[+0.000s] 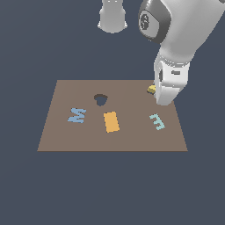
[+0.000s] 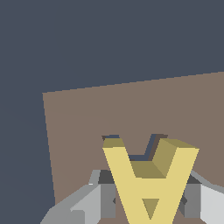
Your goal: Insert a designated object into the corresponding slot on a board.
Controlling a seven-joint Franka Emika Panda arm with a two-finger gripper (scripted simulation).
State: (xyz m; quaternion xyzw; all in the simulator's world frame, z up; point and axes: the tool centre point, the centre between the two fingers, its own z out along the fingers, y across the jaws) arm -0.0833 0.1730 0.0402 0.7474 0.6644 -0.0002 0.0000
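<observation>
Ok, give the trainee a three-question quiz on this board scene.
1. True or false: the hand grips the yellow A block between its fingers.
2. Which recess is open on the board in the exterior view? A) heart B) star C) circle
3. Fill in: the orange rectangle lies between the blue M and the light blue ___.

Key: 1 true; 2 A, the heart-shaped recess; 3 E.

Simulated test scene, flat featureless dark blue-grey ground and backdrop, untextured rendered shapes, brown board (image 1: pixel 66 136) beneath the white arm (image 1: pixel 184 30), no room, furniture or walls visible
</observation>
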